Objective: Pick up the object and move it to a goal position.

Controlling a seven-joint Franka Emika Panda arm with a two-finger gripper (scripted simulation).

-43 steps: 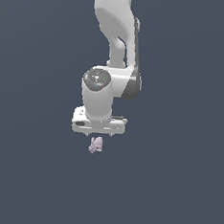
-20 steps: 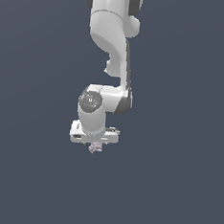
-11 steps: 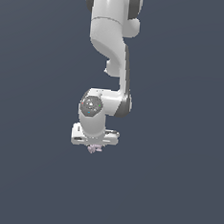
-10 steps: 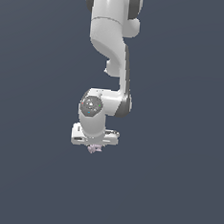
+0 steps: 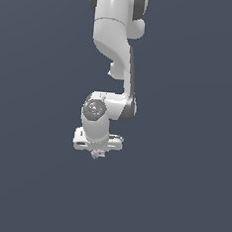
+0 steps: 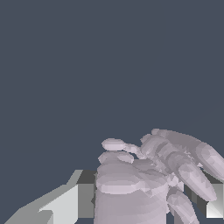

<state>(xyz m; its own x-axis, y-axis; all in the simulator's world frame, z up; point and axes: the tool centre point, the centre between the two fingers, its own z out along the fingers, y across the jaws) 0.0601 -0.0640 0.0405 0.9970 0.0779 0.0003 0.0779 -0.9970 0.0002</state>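
Pale lilac, the lump (image 5: 97,154) sits just under the white gripper (image 5: 98,151), poking out below the hand and touching it. In the wrist view the lump (image 6: 148,175) fills the gap between the two fingers (image 6: 65,203), which look closed in against it on both sides, so it seems to be held. Its knobbly shape gives the flat pads little to bite on; a quick swing toward the goal could twist it loose, and it would drop
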